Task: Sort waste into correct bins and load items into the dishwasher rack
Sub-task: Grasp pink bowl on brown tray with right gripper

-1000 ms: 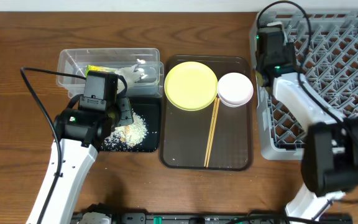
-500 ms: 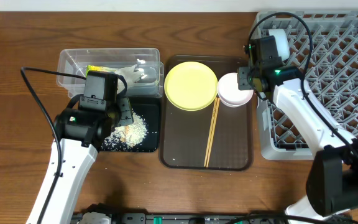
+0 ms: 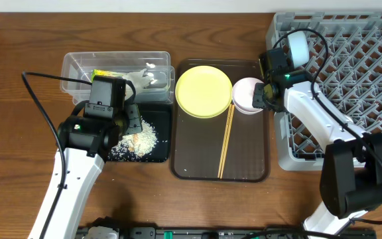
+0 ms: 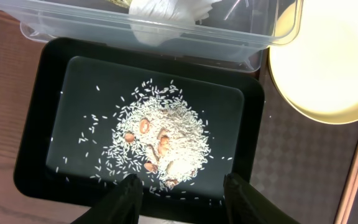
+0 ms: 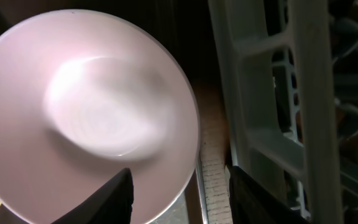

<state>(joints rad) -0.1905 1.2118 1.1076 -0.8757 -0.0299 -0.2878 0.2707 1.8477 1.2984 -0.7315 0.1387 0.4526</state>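
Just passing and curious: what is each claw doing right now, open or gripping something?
Left gripper: open, empty, above the black tray.
Right gripper: open, jaws straddling the pink bowl at its rim, not clamped.

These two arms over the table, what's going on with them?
They are clearing up after a meal. The left pincer hovers open above the black tray, which holds rice scraps. The right pincer, also open, hangs over the rim of the pink bowl on the brown serving tray, beside the grey dishwasher rack. A small cup already sits in the rack; the yellow plate and chopsticks lie on the serving tray. A wrapper and tissue are in the clear tub.
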